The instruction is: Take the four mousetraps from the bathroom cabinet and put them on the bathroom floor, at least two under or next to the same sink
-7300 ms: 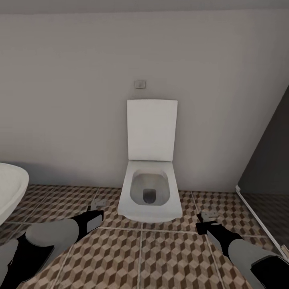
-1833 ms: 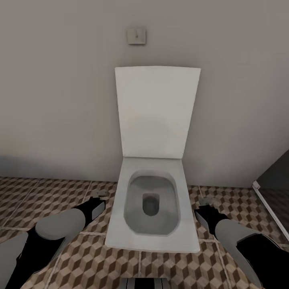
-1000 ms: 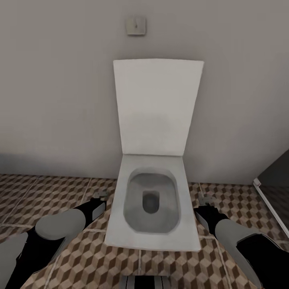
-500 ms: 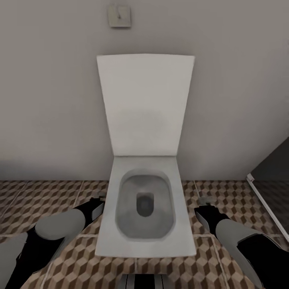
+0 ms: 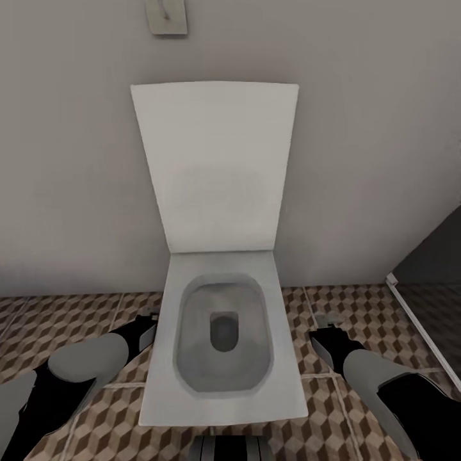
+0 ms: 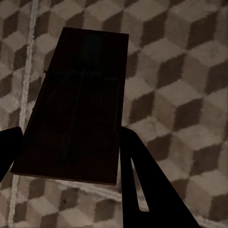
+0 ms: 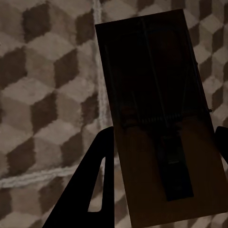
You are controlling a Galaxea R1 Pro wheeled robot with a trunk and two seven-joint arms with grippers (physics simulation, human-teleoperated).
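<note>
Each of my grippers holds one mousetrap, a flat dark-brown board with a wire spring. In the left wrist view the mousetrap (image 6: pixel 76 104) sits between the two dark fingers (image 6: pixel 142 180) of my left gripper (image 6: pixel 70 135), above the cube-patterned bathroom floor (image 6: pixel 180 71). In the right wrist view the other mousetrap (image 7: pixel 161 109) is clamped in my right gripper (image 7: pixel 164 133). From the head, the left gripper (image 5: pixel 149 319) hangs left of the toilet and the right gripper (image 5: pixel 325 320) hangs right of it, both low over the floor (image 5: pixel 64 320). The cabinet and the sink are out of view.
A white toilet (image 5: pixel 221 339) with its lid (image 5: pixel 214 166) raised stands straight ahead against the grey wall, very close between my arms. A flush plate (image 5: pixel 168 16) is on the wall above. A dark panel (image 5: pixel 435 256) with a white sill (image 5: pixel 416 323) closes off the right.
The head view has come closer to the toilet and swung a little right, so the toilet now sits larger and further left. Both arms keep their pose and their mousetraps.
</note>
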